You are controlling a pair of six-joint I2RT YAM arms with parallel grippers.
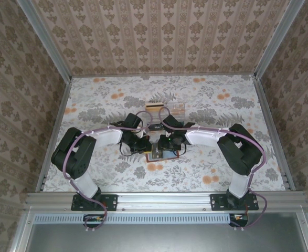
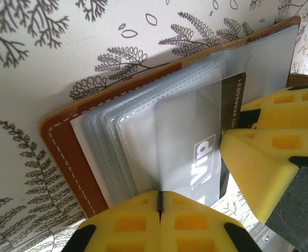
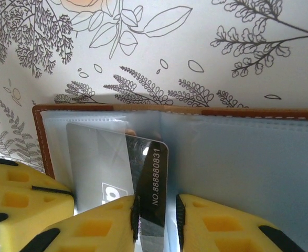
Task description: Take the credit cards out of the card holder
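Observation:
The reddish-brown card holder (image 1: 161,154) lies open on the flowered tablecloth between both arms, its clear sleeves (image 2: 138,131) fanned out. A black credit card (image 3: 156,173) with a printed number and "VIP" sticks halfway out of one sleeve. My left gripper (image 2: 159,195) is shut on the edge of that clear sleeve. My right gripper (image 3: 156,220) straddles the card's free end: the left pad touches the card and a thin gap shows at the right pad. From the left wrist, the right gripper's fingers (image 2: 279,152) crowd the card (image 2: 231,100) from the right.
A clear plastic compartment box (image 1: 167,109) stands just behind the card holder. Patterned walls and metal rails (image 1: 56,126) enclose the table on three sides. Both arms' elbows (image 1: 75,152) spread wide over the cloth.

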